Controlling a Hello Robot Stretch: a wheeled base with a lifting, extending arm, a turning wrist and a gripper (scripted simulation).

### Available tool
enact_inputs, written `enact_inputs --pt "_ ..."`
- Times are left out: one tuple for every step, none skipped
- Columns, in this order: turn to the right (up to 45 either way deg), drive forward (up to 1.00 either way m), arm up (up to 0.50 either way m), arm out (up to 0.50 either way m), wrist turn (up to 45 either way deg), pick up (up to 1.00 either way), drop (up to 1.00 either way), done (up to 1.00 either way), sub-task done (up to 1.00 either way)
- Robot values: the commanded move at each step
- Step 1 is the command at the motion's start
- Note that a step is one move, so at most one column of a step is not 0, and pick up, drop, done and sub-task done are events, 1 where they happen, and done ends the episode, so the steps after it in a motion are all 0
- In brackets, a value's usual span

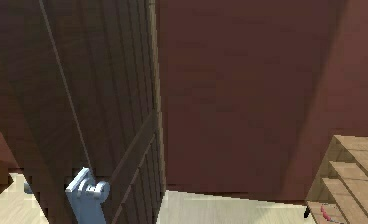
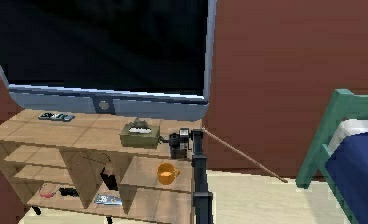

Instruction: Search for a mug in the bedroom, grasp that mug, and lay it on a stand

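Observation:
A small orange mug-like cup (image 2: 167, 173) shows in front of an upper compartment of the wooden stand (image 2: 32, 135), just below its top board. The dark arm bar (image 2: 199, 185) rises from the arm side view's bottom edge. My gripper (image 2: 178, 140) sits at its far end, at the stand's right end, directly above the orange cup. I cannot tell whether it holds anything. A large dark television (image 2: 102, 50) stands on the stand.
On the stand's top lie a green tissue box (image 2: 140, 133) and dark remotes (image 2: 57, 117); small items (image 2: 104, 185) sit on its shelves. A teal-framed bed (image 2: 337, 135) stands at the arm side view's right. In the forward view: a tall dark panel (image 1: 82, 90), maroon wall (image 1: 252, 90), wooden shelving (image 1: 347, 175).

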Motion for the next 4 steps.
enact_inputs --pt "0.0 0.0 -0.3 0.0 0.0 0.0 0.0 0.0 0.0" --pt "0.0 0.0 0.0 0.0 0.0 1.0 0.0 0.0 0.0" --pt "0.0 0.0 0.1 0.0 0.0 0.0 0.0 0.0 0.0" --pt "0.0 0.0 0.5 0.0 0.0 0.0 0.0 0.0 0.0"
